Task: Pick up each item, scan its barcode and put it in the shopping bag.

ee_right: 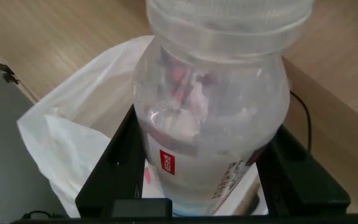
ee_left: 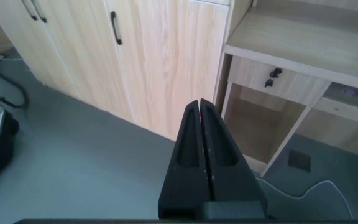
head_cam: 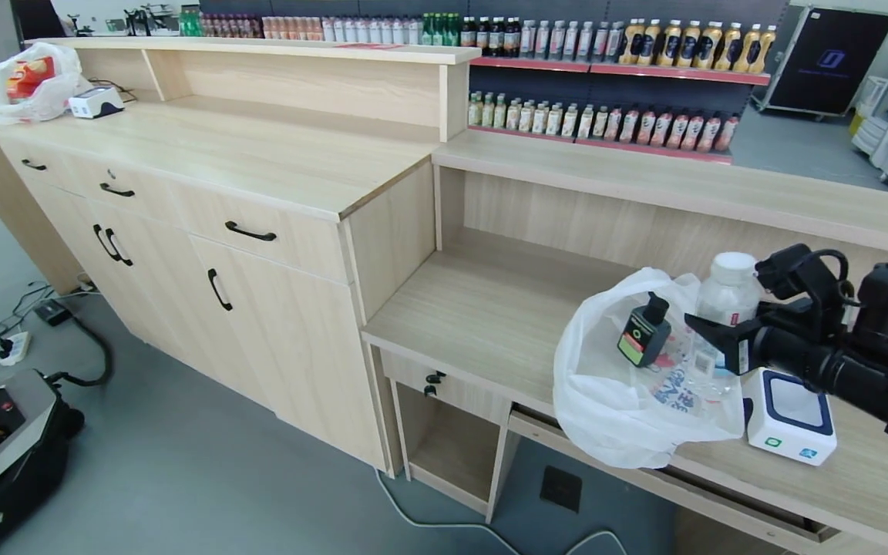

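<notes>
My right gripper (head_cam: 724, 339) is shut on a clear plastic bottle (head_cam: 729, 294) with a white cap, held upright just above the open mouth of the white shopping bag (head_cam: 606, 401). In the right wrist view the bottle (ee_right: 216, 118) stands between the two black fingers (ee_right: 112, 165), with the bag (ee_right: 67, 137) below it. A small black bottle (head_cam: 644, 335) with a green and red label lies inside the bag. The white scanner (head_cam: 789, 416) sits on the low desk beside the bag. My left gripper (ee_left: 201, 107) is shut on nothing and hangs over the grey floor in front of the cabinet.
The bag and scanner rest on a low wooden desk (head_cam: 482, 308) with a raised ledge behind. A taller counter (head_cam: 259, 154) to the left carries another filled bag (head_cam: 24, 85) and a second scanner (head_cam: 95, 102). Drink shelves (head_cam: 606, 77) line the back; cables (head_cam: 20, 339) lie on the floor.
</notes>
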Robot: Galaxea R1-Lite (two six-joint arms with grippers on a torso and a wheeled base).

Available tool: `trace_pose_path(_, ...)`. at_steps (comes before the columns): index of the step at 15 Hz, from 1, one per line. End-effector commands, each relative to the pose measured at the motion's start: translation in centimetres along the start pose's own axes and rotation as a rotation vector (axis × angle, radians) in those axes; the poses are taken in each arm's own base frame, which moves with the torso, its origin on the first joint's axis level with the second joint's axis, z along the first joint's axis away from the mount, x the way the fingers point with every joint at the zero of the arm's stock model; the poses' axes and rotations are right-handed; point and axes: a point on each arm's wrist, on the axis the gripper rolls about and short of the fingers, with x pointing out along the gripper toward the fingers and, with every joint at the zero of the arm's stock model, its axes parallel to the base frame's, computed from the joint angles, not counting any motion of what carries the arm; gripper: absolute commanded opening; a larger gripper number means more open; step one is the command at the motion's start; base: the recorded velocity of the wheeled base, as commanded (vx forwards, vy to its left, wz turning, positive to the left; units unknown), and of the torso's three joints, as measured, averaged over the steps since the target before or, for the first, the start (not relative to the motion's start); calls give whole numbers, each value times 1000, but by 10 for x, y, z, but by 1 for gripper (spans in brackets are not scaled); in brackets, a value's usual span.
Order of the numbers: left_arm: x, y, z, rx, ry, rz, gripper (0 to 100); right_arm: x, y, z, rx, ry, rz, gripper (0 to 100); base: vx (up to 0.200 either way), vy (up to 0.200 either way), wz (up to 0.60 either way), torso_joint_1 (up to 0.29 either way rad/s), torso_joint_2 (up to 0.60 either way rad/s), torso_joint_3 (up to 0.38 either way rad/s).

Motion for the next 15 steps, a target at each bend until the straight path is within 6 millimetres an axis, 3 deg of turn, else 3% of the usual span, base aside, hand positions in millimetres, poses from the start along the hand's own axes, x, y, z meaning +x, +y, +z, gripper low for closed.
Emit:
trace_pose_path(1, 0, 0, 0, 0, 0, 1, 0, 19, 3, -24, 18, 36, 0, 0, 0, 0, 0, 0, 0, 0)
trace_pose_path(7, 0, 0, 0, 0, 0, 1, 0, 51, 8, -73, 32, 78, -1, 0, 0, 0, 0, 0, 0, 0)
trace_pose_path(12, 0, 0, 0, 0, 0, 1, 0, 67, 11, -92, 44, 118, 16, 0, 0, 0, 0, 0, 0, 0)
trace_pose_path(15, 0, 0, 0, 0, 0, 1, 0, 67, 12, -94, 45, 123, 25, 0, 0, 0, 0, 0, 0, 0)
